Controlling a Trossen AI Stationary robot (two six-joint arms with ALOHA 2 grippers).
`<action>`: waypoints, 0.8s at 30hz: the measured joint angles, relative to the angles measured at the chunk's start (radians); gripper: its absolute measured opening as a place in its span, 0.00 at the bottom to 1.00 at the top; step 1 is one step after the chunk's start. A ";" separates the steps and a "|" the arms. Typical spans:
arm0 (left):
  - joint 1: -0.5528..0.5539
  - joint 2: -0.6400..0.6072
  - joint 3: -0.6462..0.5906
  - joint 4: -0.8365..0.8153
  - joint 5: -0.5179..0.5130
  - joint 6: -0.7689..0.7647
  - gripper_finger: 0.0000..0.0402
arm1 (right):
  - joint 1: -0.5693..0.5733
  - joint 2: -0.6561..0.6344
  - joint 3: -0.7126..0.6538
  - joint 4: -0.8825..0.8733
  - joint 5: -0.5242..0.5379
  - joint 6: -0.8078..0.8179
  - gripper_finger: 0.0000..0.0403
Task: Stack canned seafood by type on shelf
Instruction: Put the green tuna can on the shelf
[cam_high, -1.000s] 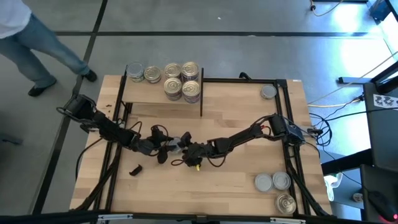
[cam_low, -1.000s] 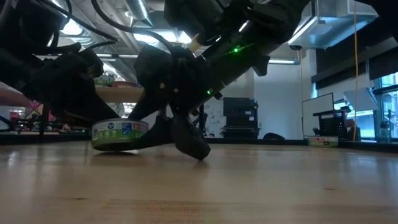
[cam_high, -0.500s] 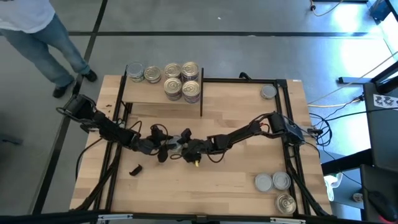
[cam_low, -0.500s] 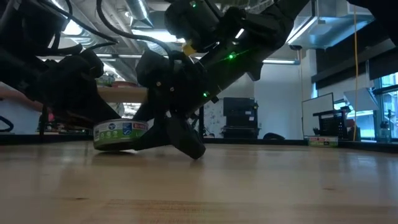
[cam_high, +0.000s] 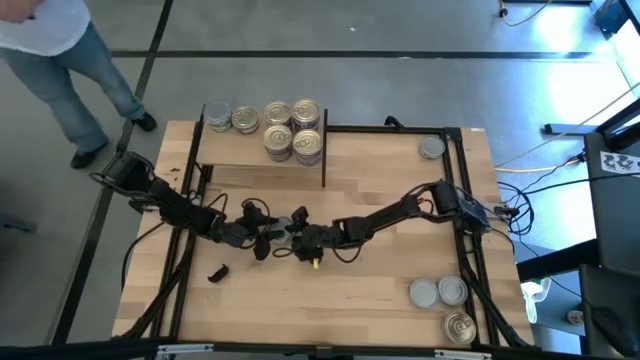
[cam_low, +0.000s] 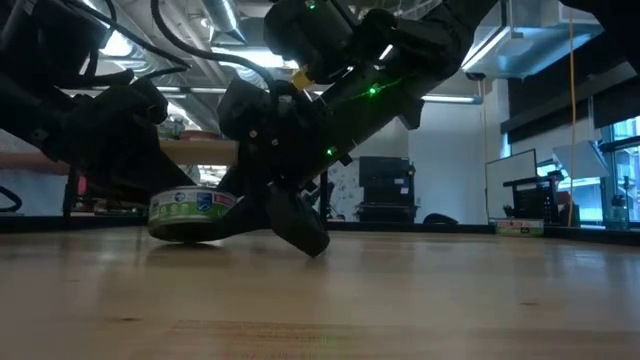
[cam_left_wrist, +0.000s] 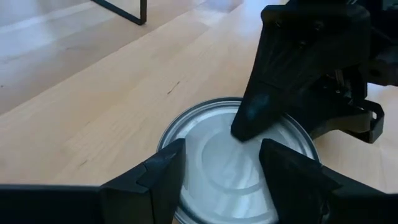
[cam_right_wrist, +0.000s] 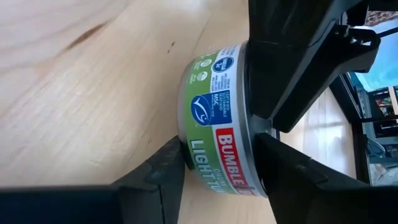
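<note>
Mid-table, the left gripper (cam_high: 262, 236) and right gripper (cam_high: 296, 232) meet at one silver-topped tin (cam_left_wrist: 239, 163); the left is closed on it and the right's fingers straddle it; whether the right has clamped it, I cannot tell.

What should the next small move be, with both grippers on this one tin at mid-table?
Probably close the right gripper on the tin first. The left is closed on the tin, while the right gripper straddles it top and bottom, with one edge tipped off the table. Securing it before the left lets go should keep it from dropping.
</note>
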 joint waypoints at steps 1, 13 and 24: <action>0.000 -0.003 0.000 -0.001 0.000 0.008 0.52 | 0.006 -0.002 0.001 -0.007 0.005 0.005 0.44; -0.002 -0.093 0.002 -0.017 0.046 0.104 0.53 | 0.073 -0.049 0.000 -0.085 0.041 0.167 0.40; 0.032 -0.169 0.016 -0.048 0.094 0.378 0.72 | 0.074 -0.052 0.000 -0.100 0.035 0.217 0.40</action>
